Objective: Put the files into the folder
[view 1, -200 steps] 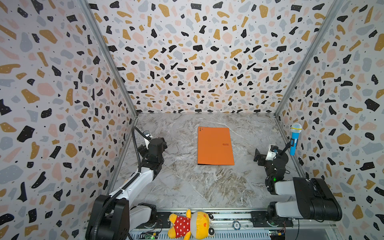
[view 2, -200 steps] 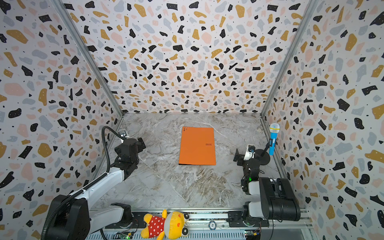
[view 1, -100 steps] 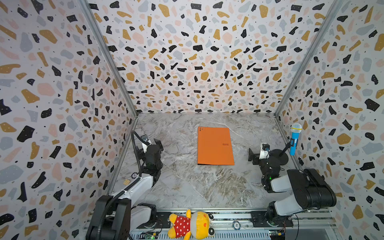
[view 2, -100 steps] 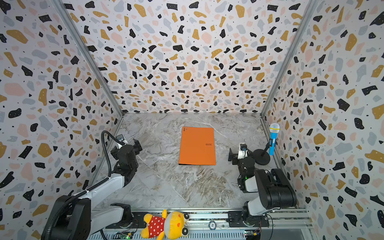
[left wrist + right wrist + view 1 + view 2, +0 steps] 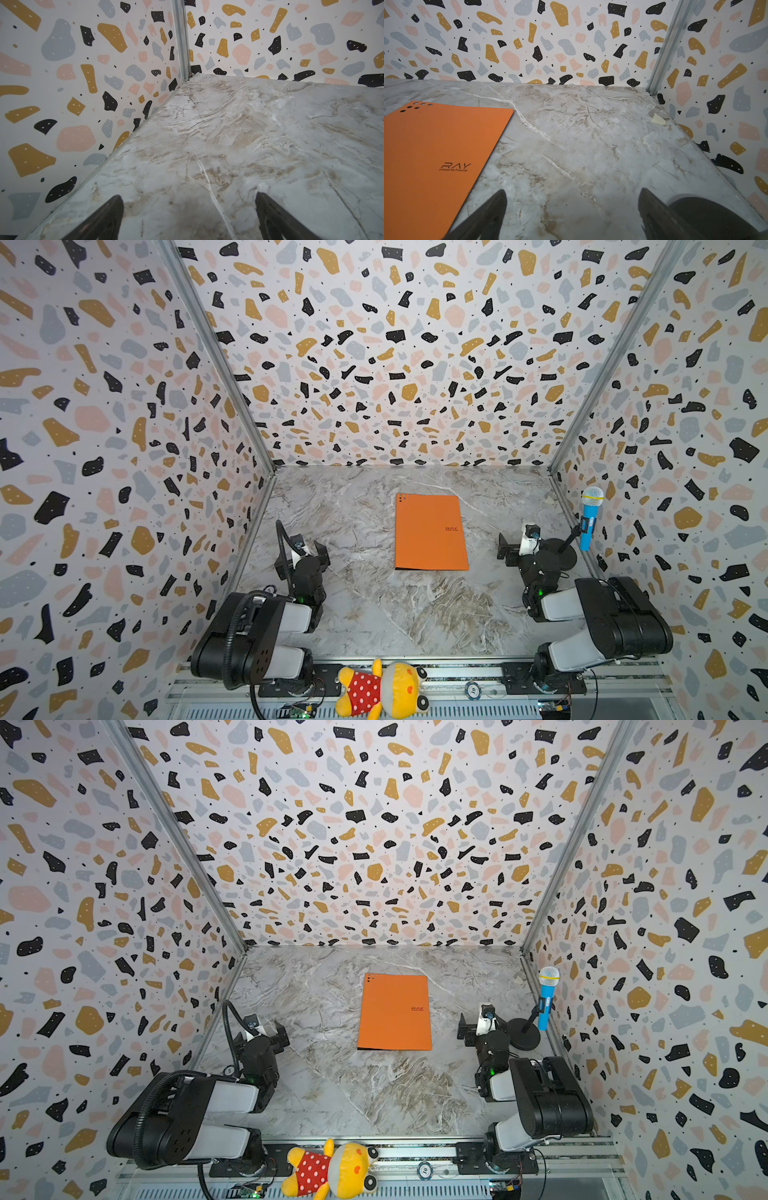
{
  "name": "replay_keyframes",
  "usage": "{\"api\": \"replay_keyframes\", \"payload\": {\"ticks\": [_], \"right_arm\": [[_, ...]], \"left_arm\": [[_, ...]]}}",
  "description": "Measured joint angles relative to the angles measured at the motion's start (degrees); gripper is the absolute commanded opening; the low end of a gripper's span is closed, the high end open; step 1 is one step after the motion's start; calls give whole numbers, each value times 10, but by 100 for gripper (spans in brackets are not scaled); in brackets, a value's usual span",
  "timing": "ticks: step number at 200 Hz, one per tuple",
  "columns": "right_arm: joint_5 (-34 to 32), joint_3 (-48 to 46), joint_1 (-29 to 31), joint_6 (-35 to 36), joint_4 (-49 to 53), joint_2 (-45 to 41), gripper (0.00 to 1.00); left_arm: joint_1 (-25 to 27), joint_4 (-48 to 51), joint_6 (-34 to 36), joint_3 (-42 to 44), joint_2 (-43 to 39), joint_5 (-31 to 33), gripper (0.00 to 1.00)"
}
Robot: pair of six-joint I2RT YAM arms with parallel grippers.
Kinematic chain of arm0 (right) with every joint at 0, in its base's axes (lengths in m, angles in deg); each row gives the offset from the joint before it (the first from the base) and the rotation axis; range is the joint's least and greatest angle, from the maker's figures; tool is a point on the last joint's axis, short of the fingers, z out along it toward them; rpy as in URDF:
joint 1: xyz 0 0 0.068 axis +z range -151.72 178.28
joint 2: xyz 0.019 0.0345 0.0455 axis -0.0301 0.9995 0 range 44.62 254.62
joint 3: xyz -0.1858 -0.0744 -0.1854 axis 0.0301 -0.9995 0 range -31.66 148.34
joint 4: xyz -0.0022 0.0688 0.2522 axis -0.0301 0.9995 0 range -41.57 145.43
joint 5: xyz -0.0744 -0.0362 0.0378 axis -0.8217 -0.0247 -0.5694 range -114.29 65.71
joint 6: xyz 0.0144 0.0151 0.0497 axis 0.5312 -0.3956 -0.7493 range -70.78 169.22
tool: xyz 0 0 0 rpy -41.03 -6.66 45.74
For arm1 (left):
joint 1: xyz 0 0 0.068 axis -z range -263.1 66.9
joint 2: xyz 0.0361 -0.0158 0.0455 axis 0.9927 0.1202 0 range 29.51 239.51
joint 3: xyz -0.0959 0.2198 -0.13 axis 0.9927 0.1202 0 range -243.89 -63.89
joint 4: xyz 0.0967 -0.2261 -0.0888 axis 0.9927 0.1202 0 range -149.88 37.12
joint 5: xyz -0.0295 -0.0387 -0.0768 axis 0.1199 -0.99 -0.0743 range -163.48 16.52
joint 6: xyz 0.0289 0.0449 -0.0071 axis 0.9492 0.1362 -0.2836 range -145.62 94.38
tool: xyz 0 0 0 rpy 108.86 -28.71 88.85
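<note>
Left wrist view first: what is the left pincer (image 5: 188,195) doing? asks Ben.

Its two dark fingers stand wide apart, says Mia. Nothing is between them, only the grey marble table (image 5: 249,124) below.

And the right pincer (image 5: 572,190)?

Wide too, and empty. The thin flat orange folder (image 5: 436,145) lies shut near it, not touching, in the middle of the table in both top views. The round black stand (image 5: 716,216) of the blue toy microphone (image 5: 590,516) is just beside that pincer.

Where are the white paper sheets?

I see none. Maybe they are inside the shut folder; I cannot tell.

So what is the job now?

Resting, I think. Hold both pincers wide and away from the folder, so it does not slide. Do not bump the stand.
</note>
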Motion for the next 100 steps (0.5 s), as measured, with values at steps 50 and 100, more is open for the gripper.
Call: {"api": "replay_keyframes", "payload": {"ticks": [50, 100], "right_arm": [[-2, 0, 0, 0, 3, 0, 99], [-2, 0, 0, 0, 3, 0, 99]], "left_arm": [[0, -34, 1, 0, 0, -3, 99], [0, -34, 2, -1, 2, -3, 100]]}}
